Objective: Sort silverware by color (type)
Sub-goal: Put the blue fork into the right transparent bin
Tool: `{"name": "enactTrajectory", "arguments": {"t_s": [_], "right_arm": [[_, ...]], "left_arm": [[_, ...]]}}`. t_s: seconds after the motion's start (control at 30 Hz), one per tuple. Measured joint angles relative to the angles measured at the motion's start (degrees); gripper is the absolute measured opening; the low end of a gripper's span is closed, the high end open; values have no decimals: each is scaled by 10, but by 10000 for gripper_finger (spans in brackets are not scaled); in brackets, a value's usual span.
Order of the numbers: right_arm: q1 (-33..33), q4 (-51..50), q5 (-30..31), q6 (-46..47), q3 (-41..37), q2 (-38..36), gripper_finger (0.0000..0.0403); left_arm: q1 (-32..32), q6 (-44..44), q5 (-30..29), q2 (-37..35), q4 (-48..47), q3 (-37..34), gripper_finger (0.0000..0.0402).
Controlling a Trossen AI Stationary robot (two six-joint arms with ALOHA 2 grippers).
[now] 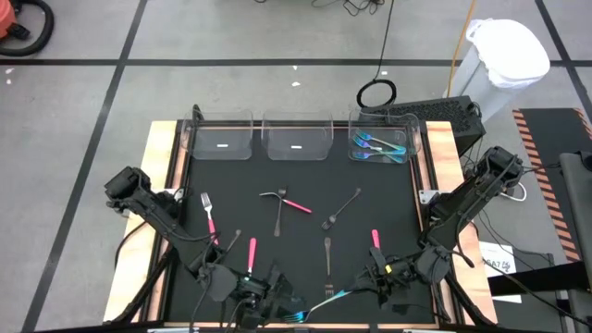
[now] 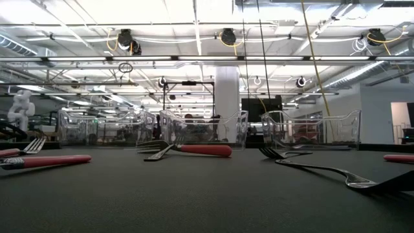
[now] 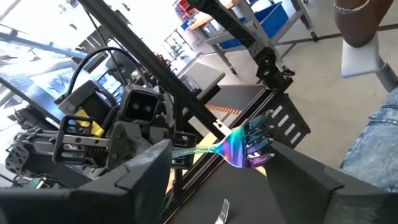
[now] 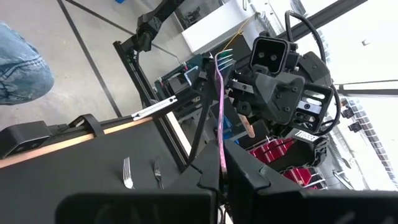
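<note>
Low, both grippers [image 1: 277,301] [image 1: 370,277] facing, fork [image 3: 239,148] between

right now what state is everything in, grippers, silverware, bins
right gripper: shut on the iridescent fork
iridescent fork: lifted off the table, held by its handle
left gripper: open, fingers either side of the fork's head
pink-handled fork: lying flat on the table, unsorted
black fork: lying flat, unsorted
right bin: holds teal-handled pieces

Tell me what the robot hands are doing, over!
Right gripper shut on the teal fork handle. Left gripper open around its tines. Fork aloft, nothing seen blocking it.
</note>
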Motion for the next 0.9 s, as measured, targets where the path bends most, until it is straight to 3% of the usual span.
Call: {"name": "enactTrajectory", "arguments": {"t_s": [0.3,0.67,0.9], "right_arm": [[0,0,1,0,0,0,6],[0,0,7,0,1,0,6],[0,-9,87,-26,1,0,6]], "left_arm": [[-10,-10,-3,0,-5,0,261],[-14,2,-55,0,-5,0,261],[-20,1,-119,0,-6,0,261]]}}
